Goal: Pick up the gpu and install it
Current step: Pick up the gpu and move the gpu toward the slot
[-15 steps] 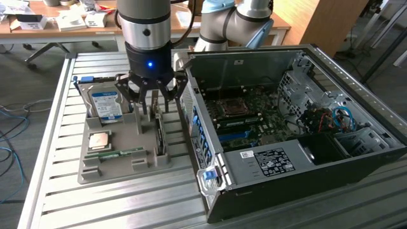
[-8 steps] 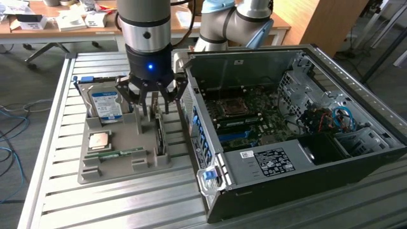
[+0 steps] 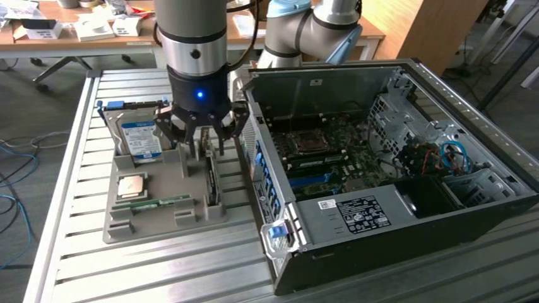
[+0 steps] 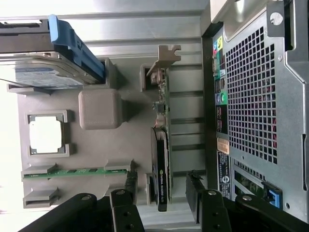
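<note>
The gpu (image 3: 211, 182) stands on edge in a slot of the grey holder (image 3: 181, 218), near the open computer case (image 3: 471, 211). In the wrist view the gpu (image 4: 162, 159) shows edge-on, a dark cooler on a green board, with its silver bracket (image 4: 165, 55) at one end. My gripper (image 3: 206, 144) hangs straight above the card and is open. Its black fingers (image 4: 129, 180) stand one on each side of the card's end, apart from it. My gripper (image 4: 162, 186) holds nothing.
The grey holder (image 4: 99, 145) also carries a hard drive (image 3: 139, 136) with a blue bracket, a processor (image 3: 130, 185) and a memory stick (image 3: 151, 203). The case's perforated rear wall (image 4: 251, 96) stands close beside the holder. A cluttered desk (image 3: 76, 28) is behind.
</note>
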### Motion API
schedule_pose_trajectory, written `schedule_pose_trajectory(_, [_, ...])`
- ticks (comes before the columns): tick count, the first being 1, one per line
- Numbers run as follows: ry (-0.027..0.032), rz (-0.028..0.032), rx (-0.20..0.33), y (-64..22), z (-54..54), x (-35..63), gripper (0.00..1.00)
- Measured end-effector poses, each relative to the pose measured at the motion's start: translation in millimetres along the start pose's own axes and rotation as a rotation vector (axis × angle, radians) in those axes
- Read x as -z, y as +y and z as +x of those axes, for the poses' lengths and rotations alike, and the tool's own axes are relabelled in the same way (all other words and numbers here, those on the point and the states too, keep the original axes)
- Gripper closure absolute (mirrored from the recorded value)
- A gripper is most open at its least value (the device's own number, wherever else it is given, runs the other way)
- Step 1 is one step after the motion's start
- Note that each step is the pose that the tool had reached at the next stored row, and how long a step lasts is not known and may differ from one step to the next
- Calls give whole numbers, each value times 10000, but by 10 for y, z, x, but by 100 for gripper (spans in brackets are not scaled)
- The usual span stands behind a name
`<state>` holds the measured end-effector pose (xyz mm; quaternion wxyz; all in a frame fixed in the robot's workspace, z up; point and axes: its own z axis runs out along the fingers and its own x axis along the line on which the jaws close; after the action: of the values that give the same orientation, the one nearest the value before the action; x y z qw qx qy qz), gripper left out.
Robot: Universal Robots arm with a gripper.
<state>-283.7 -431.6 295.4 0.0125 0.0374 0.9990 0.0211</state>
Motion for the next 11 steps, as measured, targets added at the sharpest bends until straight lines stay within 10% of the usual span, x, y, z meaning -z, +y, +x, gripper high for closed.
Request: schedule_pose_trajectory(11, [2, 4, -1, -35, 0, -101, 47])
